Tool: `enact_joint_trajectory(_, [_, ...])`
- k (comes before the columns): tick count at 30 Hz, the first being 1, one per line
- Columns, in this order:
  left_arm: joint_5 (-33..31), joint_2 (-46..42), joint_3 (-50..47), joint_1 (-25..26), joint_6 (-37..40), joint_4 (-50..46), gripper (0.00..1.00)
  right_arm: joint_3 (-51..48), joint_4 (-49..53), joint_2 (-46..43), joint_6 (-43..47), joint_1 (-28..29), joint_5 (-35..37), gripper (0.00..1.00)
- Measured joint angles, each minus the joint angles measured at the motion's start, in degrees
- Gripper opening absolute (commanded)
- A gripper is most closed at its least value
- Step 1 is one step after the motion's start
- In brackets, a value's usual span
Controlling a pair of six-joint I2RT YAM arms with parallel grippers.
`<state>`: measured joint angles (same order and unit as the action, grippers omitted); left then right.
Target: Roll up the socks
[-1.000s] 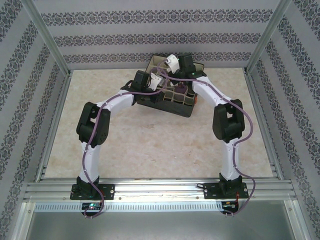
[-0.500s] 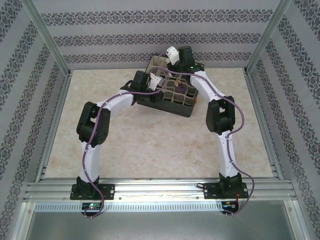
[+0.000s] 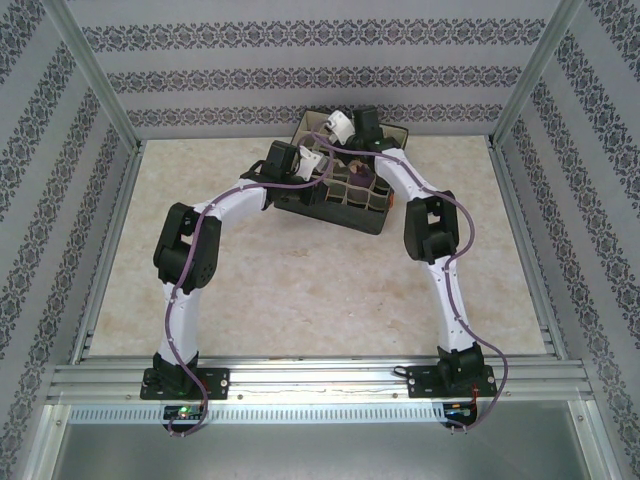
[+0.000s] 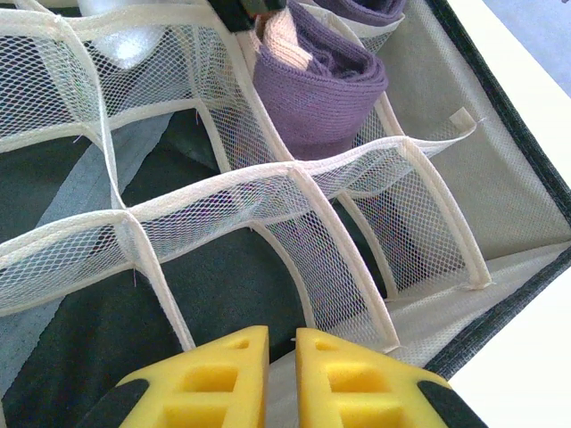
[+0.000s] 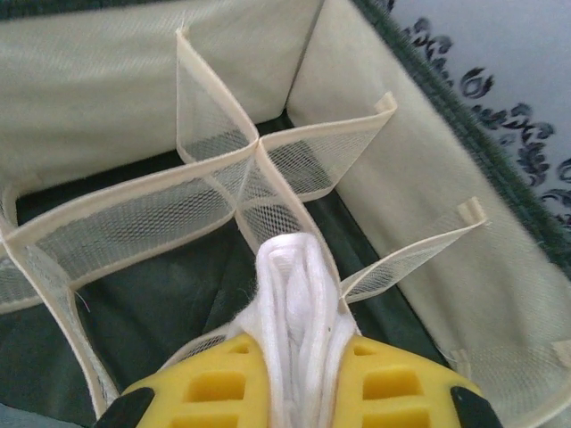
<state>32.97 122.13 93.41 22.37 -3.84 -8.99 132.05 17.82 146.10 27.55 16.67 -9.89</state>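
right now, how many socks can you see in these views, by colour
purple socks: 2
white sock: 1
total: 3
pale shape behind mesh: unclear, not counted

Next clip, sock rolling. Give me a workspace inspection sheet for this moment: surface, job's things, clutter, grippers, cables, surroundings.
Surface: beige table, with the divider box at its far side.
Job's things: rolled purple sock standing in a mesh compartment; white sock pinched above the compartments.
Clutter: nothing seen.
Grippers: left gripper shut and empty over the box; right gripper shut on the white sock.
Cables: purple cables run along both arms, with a loose loop by the right elbow.
Surroundings: patterned walls on three sides; metal frame rail at the near edge.
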Motion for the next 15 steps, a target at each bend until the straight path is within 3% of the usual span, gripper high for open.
enact_joint_trajectory(3, [0.0, 0.11, 0.22, -0.02, -0.11, -0.02, 0.16, -0.39, 0.0, 0.52, 2.12, 0.09, 0.7, 0.13])
enact_joint_trajectory(8, [0.04, 0.11, 0.22, -0.11, -0.57, -0.02, 0.16, -1.33, -0.44, 0.55, 4.15, 0.09, 2.89, 0.4])
enact_joint_trajectory(15, [0.46, 0.15, 0.22, -0.37, -1.16, 0.0, 0.16, -3.23, -0.39, 0.24, 3.76, 0.09, 3.41, 0.53])
